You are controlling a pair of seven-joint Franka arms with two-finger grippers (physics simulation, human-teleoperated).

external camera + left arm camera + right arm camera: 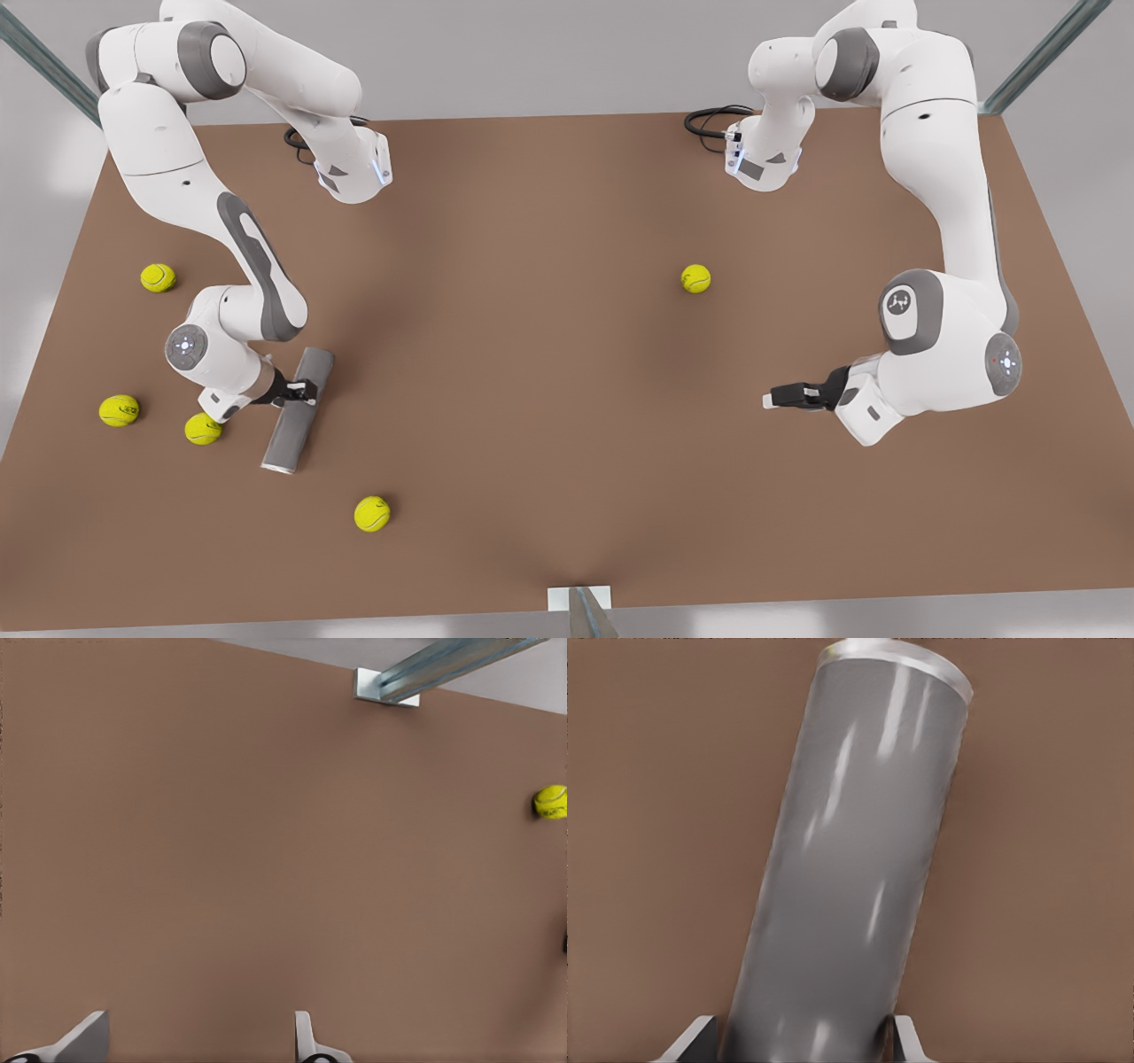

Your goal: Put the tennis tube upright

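Tube flat on desk, long axis slanting from far end to near end in the front view, lighter rim at the near end. In the right wrist view, rim at the end pointing away from the camera.

Right gripper straddling the tube across its long axis, a bit toward the far end from the tube's middle. Right wrist view: tube running straight out from between the gripper. Cannot tell whether clenched on the tube or just set around it, contact not readable. Tube not lifted or tilted yet, going by the front view.

Left gripper well apart from the tube, off to the front view's right, waiting. Released, nothing between its fingers, bare desk under it.

Key relation: right arm on the tube, left arm far off, so the right arm's job. Judgement: needs a firm clamp, then a rotation swinging one end up about the other. Hold close to mid-length, so moderate torque on the grip. Smooth metallic wall, so slip or roll a risk.

Contents of tube: cannot tell, end faces not readable.

Loose balls on desk, none in the tube as far as visible:
- ball just beside the tube, next to the right wrist
- ball beyond that one
- ball near the rim end
- ball off past the far end
- ball well apart, toward the left arm

Nearest ball possibly in the swing path. Worth watching.
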